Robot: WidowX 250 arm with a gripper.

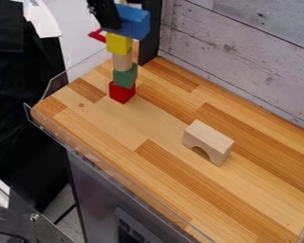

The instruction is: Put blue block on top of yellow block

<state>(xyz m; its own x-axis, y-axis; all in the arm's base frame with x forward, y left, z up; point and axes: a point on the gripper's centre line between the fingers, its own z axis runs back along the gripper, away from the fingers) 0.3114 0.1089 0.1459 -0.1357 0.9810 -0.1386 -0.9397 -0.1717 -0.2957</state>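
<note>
We had the hand (106, 15) at the blue block (134, 23), but could not tell if it pinched. That block sat on the yellow block (118, 43). We needed slow moves, so the tall stack (124, 79) stood safe on the counter (161, 124).

Lab, likely: robot arm (102, 8), worktop (116, 123)
</note>
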